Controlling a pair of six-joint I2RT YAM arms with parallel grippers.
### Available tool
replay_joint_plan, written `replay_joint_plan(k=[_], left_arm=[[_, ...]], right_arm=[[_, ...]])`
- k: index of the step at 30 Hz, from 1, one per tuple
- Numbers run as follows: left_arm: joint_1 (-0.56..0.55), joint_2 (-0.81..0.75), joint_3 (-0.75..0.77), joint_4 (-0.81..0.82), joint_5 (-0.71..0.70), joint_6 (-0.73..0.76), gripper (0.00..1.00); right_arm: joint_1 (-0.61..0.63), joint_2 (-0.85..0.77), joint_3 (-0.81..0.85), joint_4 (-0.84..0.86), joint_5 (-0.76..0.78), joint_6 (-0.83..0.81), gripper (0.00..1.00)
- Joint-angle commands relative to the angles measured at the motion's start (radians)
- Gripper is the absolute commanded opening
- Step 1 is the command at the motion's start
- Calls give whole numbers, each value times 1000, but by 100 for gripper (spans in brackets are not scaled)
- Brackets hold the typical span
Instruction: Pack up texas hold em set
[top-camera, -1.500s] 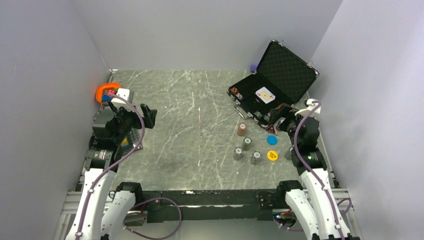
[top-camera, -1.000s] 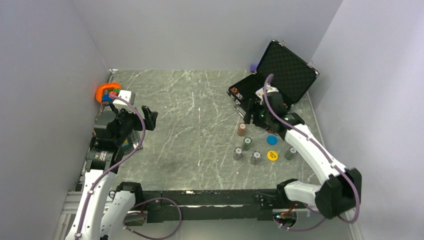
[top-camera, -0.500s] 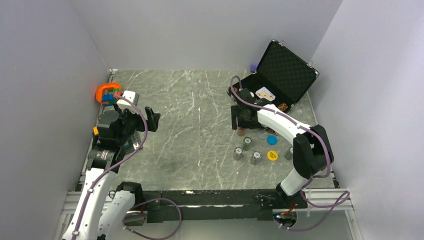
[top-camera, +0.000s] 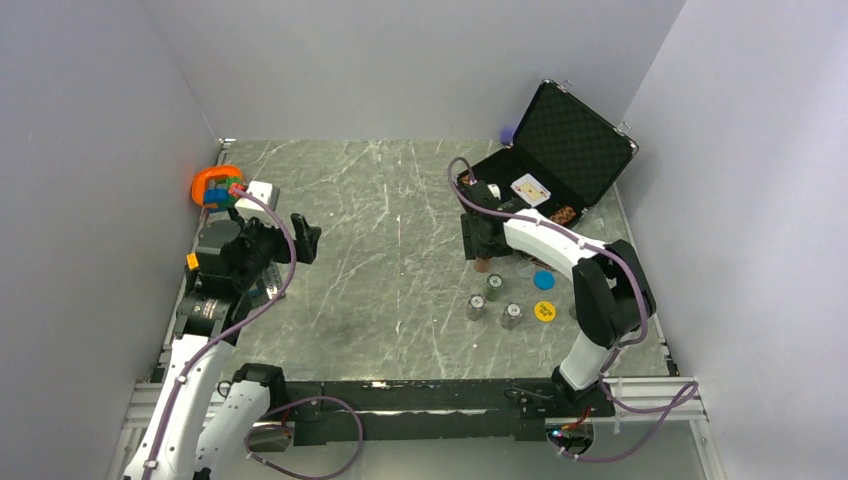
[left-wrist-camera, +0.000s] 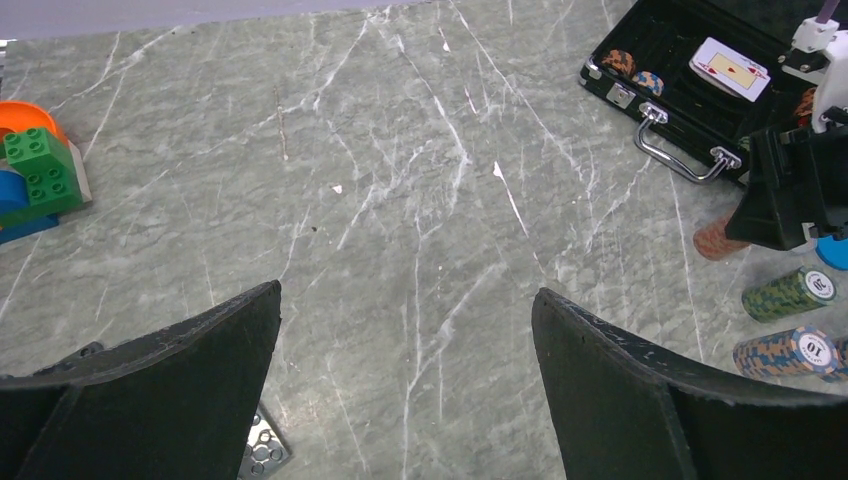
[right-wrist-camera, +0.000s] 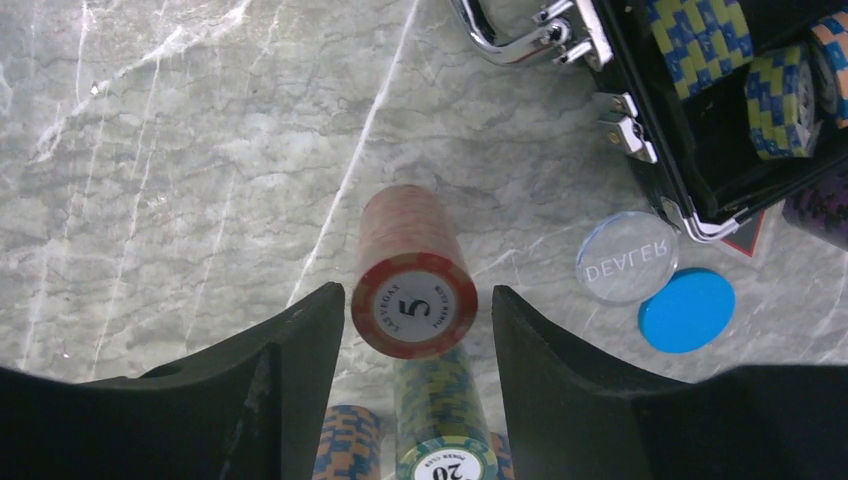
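The black case (top-camera: 500, 170) lies open at the back right, lid up, with a playing card (top-camera: 531, 189) and chips inside. My right gripper (right-wrist-camera: 416, 290) points down over a red chip stack marked 5 (right-wrist-camera: 412, 270), which stands upright on the table between its fingers (right-wrist-camera: 300, 350). A thin gap shows on each side, so the gripper is open. In the top view the red stack (top-camera: 483, 264) sits just in front of the case under the right gripper (top-camera: 478, 248). My left gripper (left-wrist-camera: 405, 300) hangs open and empty over bare table at the left (top-camera: 300, 238).
A green stack marked 20 (right-wrist-camera: 440, 420) and an orange-blue stack (right-wrist-camera: 350, 440) stand just in front of the red one. The clear dealer button (right-wrist-camera: 627, 257), a blue disc (right-wrist-camera: 686, 309) and a yellow disc (top-camera: 544, 311) lie nearby. The orange ring with blocks (top-camera: 215, 185) sits far left.
My right arm has swung from the table's right edge across to the red stack, lowered over it, and its jaws have narrowed round it. The left arm has barely moved.
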Motion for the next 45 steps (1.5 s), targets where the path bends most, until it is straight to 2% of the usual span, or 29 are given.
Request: replay_joint_plan(k=[1,5,7,8,11,13,21,31,36,43,45], left_arm=[[-5,2,2,12,-16,8,99],[-5,1,3,7,-24,7,99],[-7,0,6,3,-31,7,99],[-7,-2,7,-1,-38,7,99],[-10,-4,10,-6,-60,4,99],[-13,-6,10,-6,-62,4,99],[-29,-7,8,-4,-64,4,99],[-49,-5,7,-5,-66,5,99],[-54,-2,6,-4,-67,5,99],[-58,4,5,-3,-63,5,99],[-58,7,5,-3,-63,5,99]], right_arm=[[26,19,25,50,47,-35,59],[36,40,26,49,60,-43,54],[39,45,28,41,68,-43,48],[42,44,26,38,73,-44,42],[50,31,26,31,104,-54,13],[54,18,33,28,121,-68,0],[39,-43,138,64,271,-202,0],[-113,4,304,157,221,-283,0],[-127,-17,223,298,366,-403,0],[-188,-46,59,491,383,-530,0],[-200,-28,59,481,381,-538,0]])
